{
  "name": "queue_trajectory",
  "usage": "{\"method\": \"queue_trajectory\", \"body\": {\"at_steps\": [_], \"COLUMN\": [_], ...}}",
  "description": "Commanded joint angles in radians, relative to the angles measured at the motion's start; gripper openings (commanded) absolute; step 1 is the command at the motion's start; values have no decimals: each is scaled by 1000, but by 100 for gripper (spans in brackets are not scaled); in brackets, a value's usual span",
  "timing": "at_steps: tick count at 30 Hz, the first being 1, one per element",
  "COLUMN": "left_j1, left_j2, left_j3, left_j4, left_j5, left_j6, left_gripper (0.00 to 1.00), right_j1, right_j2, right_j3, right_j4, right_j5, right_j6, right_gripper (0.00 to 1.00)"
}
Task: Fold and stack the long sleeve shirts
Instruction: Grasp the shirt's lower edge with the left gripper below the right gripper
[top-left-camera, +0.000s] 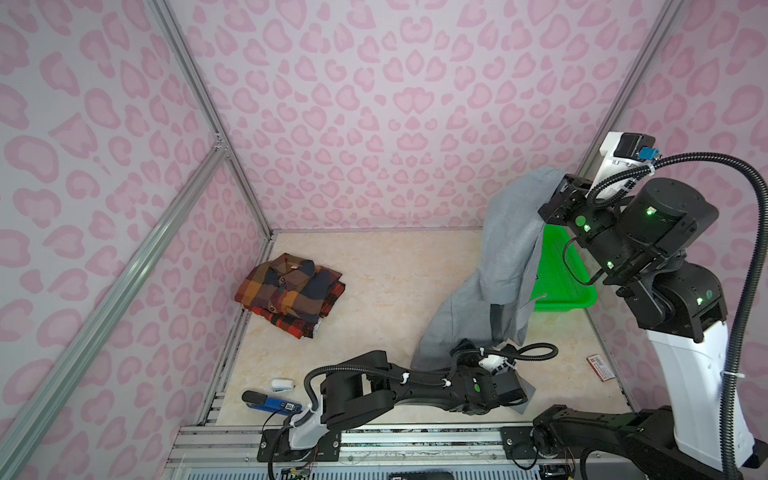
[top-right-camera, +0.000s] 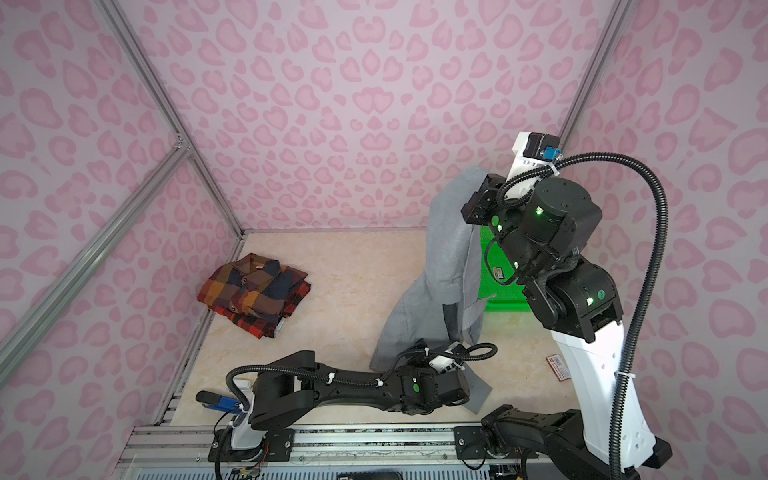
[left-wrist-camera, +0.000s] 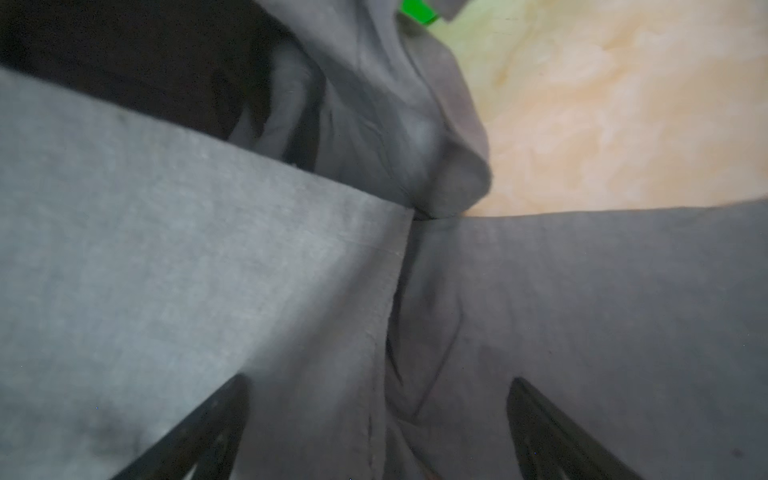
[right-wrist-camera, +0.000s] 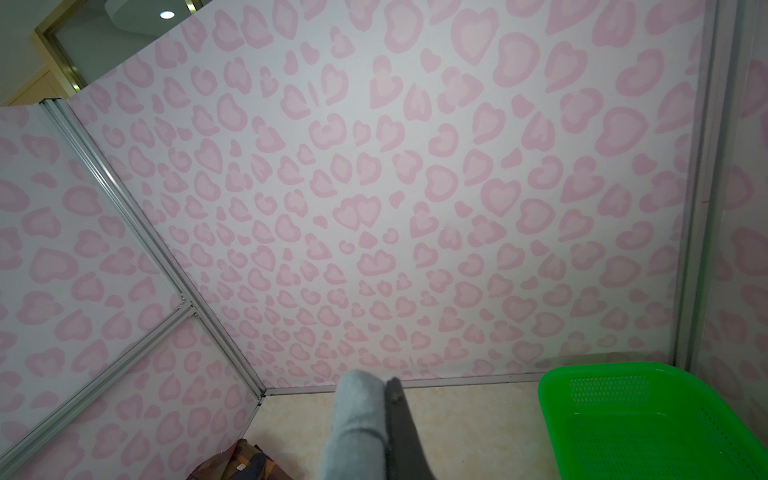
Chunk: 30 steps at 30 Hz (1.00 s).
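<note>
Pink-patterned walls (top-left-camera: 374, 104) enclose a marbled surface (top-left-camera: 374, 291). At the left lies the plaid shirt (top-left-camera: 291, 293), folded. At the right the gray shirt (top-left-camera: 507, 257) hangs unfolded, clamped high in the right tool (top-left-camera: 555, 199). The left tool (left-wrist-camera: 379, 378) stands apart at its lower hem, near. By appearances, half done: gray awaits folding and stacking.

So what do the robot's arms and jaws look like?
The left arm and right arm are black, jointed, with white shell sections and round green stickers; the right shows green lights. Black corrugated hoses, white zip ties. Jaws thin, black.
</note>
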<state>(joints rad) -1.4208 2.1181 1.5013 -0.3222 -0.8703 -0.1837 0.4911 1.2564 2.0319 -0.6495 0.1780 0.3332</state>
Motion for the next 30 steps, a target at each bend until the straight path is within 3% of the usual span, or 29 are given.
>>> {"method": "queue_trajectory", "body": {"at_steps": [1,5,8,10,15,20,23,24,27,30], "left_j1": [44,89,126,132,131,133,133,127,87,72], "left_j2": [10,-27,-72,-114,-318,-532,-579,-555,-466,-391], "left_j3": [12,-28,-68,-99,-206,-285,-294,-275,-277,-286], "left_j4": [-54,-43,-22,-1,53,59,43,4,-9,27], "left_j5": [-82,-63,-3,-8,20,60,211,238,180,190], "left_j6": [-53,-73,-75,-76,-62,-61,-48,-56,-36,-14], "left_gripper": [82,50,16,4,4,4,4,10,45,58], "right_j1": [2,3,2,3,-12,-143,-183,-183,-184,-183], "right_j2": [-15,-30,-38,-42,-44,-45,-41,-34,-32,-37], "right_j3": [-7,-12,-10,-12,-45,-71,-70,-64,-61,-64], "right_j4": [17,17,17,17,23,37,43,40,39,40], "right_j5": [-18,-15,-12,-7,51,-66,-120,-131,-149,-158], "right_j6": [13,12,10,6,-21,47,77,83,98,104], "right_gripper": [0,0,0,0,0,0,0,0,0,0]}}
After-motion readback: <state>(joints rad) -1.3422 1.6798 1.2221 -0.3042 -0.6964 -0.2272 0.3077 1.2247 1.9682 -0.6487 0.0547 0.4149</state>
